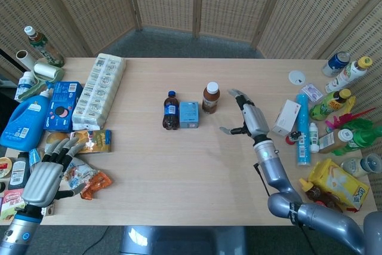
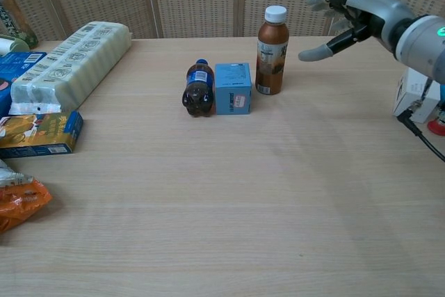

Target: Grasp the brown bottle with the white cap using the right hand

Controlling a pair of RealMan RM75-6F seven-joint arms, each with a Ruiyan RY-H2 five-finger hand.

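The brown bottle with the white cap stands upright near the table's middle, just right of a small blue box. My right hand hovers open a short way to the bottle's right, fingers spread and thumb pointing toward it, touching nothing. My left hand rests open at the table's front left corner, over snack packets; the chest view does not show it.
A dark cola bottle with a blue cap lies left of the blue box. A long wrapped pack and detergent fill the left side. A white carton and several bottles crowd the right edge.
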